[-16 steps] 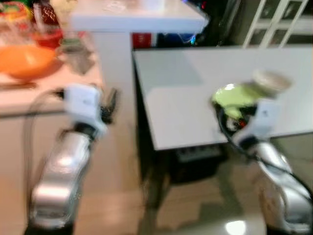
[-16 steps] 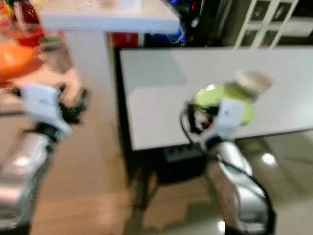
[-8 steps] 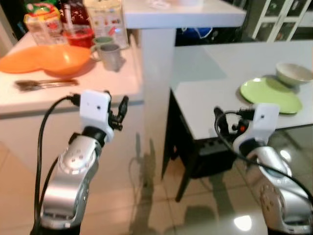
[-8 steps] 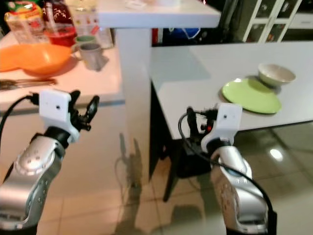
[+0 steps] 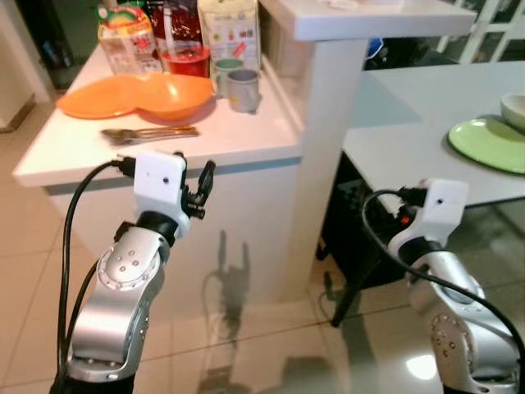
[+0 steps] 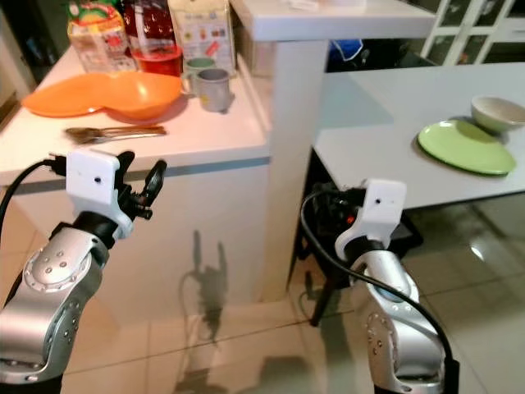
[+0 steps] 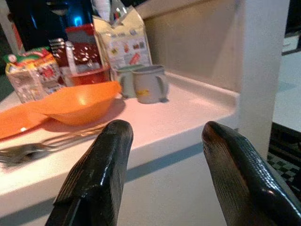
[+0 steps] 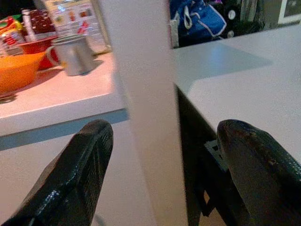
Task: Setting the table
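You can see printing on the cartons [image 5: 230, 29] at the back of the white desk [image 5: 246, 135], but none of it is sharp enough to read. In front of them stand a red container [image 5: 184, 57] and a green and a grey mug [image 5: 244, 89] side by side. An orange bowl [image 5: 168, 94] rests against an orange plate [image 5: 98, 100], and the cutlery [image 5: 148, 133] lies just in front of the bowl, its long axis running along the desk's front edge.

A white pillar [image 5: 328, 148] stands between this desk and the grey desk [image 5: 410, 139] to your right, where a green plate [image 5: 490, 144] sits touching a pale bowl [image 6: 498, 113].

Your left gripper [image 7: 162, 141] hovers before the white desk's front edge, fingers apart and empty, facing the bowl and mugs. Your right gripper [image 8: 164, 155] hangs low, facing the pillar, fingers apart, holding nothing.
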`<state>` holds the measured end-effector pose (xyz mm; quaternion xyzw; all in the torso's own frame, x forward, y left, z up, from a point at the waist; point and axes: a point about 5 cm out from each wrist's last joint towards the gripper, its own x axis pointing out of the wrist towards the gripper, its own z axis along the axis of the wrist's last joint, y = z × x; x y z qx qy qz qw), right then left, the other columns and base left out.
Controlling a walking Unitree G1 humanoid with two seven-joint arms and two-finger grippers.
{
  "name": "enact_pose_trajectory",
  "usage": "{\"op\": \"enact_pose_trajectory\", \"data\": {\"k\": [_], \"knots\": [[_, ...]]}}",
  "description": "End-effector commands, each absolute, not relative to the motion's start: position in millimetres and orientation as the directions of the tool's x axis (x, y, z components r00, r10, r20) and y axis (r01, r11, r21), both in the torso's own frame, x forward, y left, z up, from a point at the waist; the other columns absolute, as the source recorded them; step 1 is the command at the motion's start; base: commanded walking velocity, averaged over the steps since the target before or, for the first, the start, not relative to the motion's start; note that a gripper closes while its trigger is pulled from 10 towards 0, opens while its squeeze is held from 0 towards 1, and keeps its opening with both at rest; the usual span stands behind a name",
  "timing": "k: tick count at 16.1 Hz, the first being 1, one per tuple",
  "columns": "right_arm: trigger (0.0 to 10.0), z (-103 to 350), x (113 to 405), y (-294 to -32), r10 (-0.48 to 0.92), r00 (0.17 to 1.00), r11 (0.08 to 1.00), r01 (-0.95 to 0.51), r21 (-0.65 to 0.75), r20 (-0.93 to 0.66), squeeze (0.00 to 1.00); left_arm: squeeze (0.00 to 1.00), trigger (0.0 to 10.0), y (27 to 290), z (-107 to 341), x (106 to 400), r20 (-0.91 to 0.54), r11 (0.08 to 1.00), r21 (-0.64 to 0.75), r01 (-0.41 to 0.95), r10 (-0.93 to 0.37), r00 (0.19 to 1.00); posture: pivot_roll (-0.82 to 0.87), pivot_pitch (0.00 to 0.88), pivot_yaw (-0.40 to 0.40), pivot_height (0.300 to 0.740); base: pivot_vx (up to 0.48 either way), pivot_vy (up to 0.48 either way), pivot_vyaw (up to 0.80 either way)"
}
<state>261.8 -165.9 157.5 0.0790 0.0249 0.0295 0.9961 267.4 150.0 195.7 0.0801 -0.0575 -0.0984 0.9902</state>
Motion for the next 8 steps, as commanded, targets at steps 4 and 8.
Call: {"op": "enact_pose_trajectory", "data": {"k": [4, 8], "knots": [[10.0, 161, 263, -162, 0.077, 0.997, 0.984, -0.071, 0.163, -0.027, 0.0, 0.0, 10.0, 152, 198, 269, 0.105, 0.954, 0.254, 0.159, -0.19, 0.976, 0.06, 0.0, -0.008, 0.74, 0.0, -0.48, 0.0], [10.0, 163, 266, -165, 0.083, 0.996, 0.987, -0.08, 0.136, -0.014, 0.0, 0.0, 10.0, 161, 195, 271, 0.091, 0.979, 0.176, 0.1, -0.117, 0.989, 0.06, 0.0, -0.016, 0.74, 0.0, 0.0, 0.0]]}}
